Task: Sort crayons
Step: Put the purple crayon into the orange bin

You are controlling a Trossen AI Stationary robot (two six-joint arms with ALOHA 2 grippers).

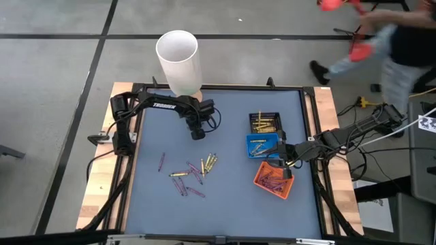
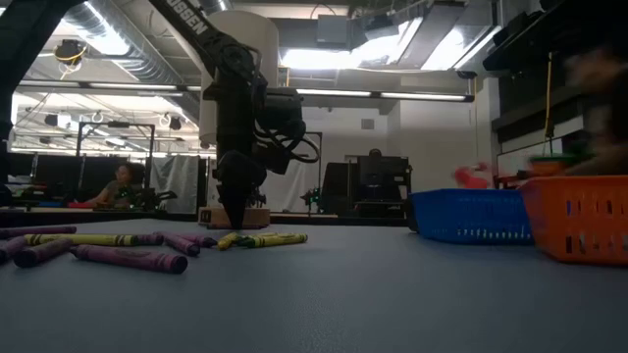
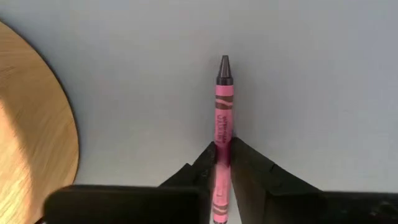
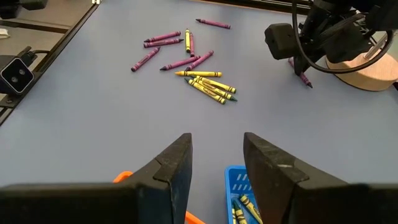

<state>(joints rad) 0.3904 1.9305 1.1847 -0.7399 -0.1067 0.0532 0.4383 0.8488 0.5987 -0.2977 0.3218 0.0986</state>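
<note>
Left wrist view shows the left claw [image 3: 222,163] pinched shut on a pink crayon [image 3: 222,106] near its middle, with the dark tip sticking out over the blue mat [image 3: 311,74]; this crayon is probably light, hard and smooth, so it can roll or snap, and a hold around the paper wrap near the middle looks safest. Farther off, the other crayons [image 4: 193,62] lie loose in a heap on the mat, and the right claw [image 4: 217,162] hangs open and empty over the blue tray [image 4: 239,186].
</note>
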